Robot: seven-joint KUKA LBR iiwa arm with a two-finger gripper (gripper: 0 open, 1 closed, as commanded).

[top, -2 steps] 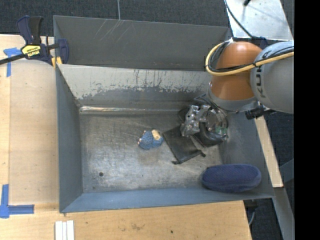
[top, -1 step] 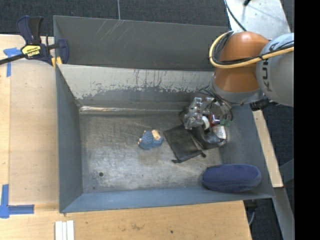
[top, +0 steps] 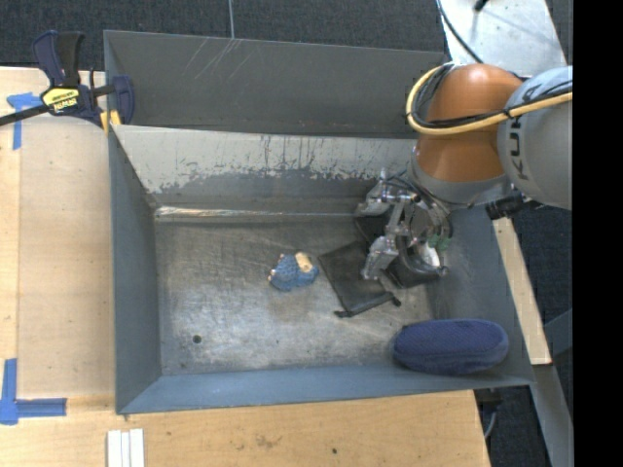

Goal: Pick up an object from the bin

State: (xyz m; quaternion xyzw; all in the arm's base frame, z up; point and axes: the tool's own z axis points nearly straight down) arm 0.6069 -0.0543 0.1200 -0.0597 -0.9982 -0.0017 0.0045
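Three objs in the bin (top: 136, 261): a small blue lump (top: 292, 271) w/ a tan end near mid-floor, a flat black piece (top: 355, 278) just right of it, and a dark-blue oblong pad (top: 450, 346) at the near right corner. The gripper (top: 401, 246) hangs low over the black piece's right edge; can't tell if it's open or closed. That piece's long axis runs approx far-to-near, slightly slanted. It's the nearest obj; the blue lump lies further view-left.

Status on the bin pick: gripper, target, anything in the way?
Gripper low at right side of bin, over the flat black piece. Small blue lump to its left, dark blue pouch front right, both apart from it.
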